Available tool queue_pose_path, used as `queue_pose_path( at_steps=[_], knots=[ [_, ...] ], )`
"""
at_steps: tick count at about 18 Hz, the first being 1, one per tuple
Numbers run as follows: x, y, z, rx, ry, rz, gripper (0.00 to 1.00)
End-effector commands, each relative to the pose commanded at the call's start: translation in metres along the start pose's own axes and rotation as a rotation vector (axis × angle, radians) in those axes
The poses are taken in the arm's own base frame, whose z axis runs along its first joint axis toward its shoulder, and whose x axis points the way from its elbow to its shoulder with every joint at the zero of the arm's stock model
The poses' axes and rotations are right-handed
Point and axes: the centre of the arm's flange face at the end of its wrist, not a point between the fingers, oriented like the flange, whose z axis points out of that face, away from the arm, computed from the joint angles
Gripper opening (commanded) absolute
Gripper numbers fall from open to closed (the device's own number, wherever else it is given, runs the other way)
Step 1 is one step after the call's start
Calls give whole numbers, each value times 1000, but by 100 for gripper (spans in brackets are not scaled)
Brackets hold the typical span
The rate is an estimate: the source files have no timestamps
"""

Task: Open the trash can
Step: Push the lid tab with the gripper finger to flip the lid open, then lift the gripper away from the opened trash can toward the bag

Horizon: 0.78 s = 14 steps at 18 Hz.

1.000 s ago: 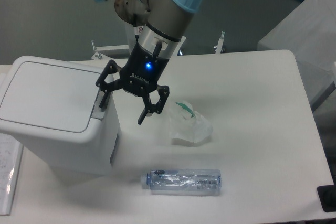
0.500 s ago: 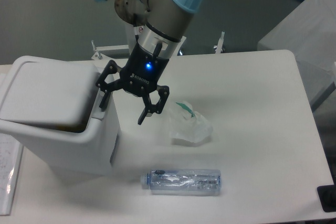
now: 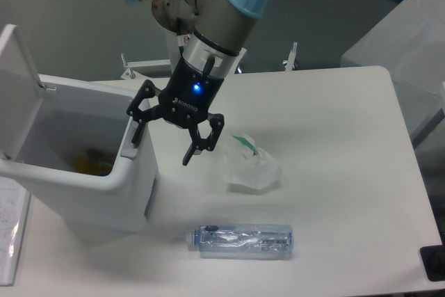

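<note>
The arm descended from the top of the frame, its grey links and blue joint caps leading down through a silver wrist to the black end effector [image 3: 165,137], which pointed down and toward the camera. A blue indicator light glowed on the end effector body. The two fingers were spread apart and grasped nothing. The left-hand fingertip [image 3: 137,132] sat at the right rim of the trash can [image 3: 83,179], at the grey push-button tab; contact could not be confirmed. The other fingertip [image 3: 191,154] hung above the surface [image 3: 334,137], clear of the bin wall.

The trash can stood on the left part of the surface. Its lid [image 3: 15,88] was raised to a near-upright position at the far-left side, exposing the interior, where something yellowish lay at the bottom.

A crumpled clear plastic bag [image 3: 252,165] with a green mark lay just right of the end effector. A clear plastic bottle [image 3: 242,241] lay on its side near the front edge, well apart from the fingers.
</note>
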Motion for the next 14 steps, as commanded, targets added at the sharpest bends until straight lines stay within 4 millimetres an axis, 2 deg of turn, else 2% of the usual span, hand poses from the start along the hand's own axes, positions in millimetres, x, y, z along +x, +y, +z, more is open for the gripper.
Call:
queue_pose_path(
  at_steps=[4, 6, 8, 10, 12, 14],
  knots=[
    [2, -15, -12, 29, -17, 27, 100],
    [-6, -21, -24, 49, -37, 25, 100],
    [-28, -21, -44, 73, -72, 6, 100],
    [-45, -15, -52, 57, -118, 55, 100],
    [-90, 7, -65, -17, -247, 65, 100],
    [-118, 17, -54, -87, -292, 97, 100]
  ],
)
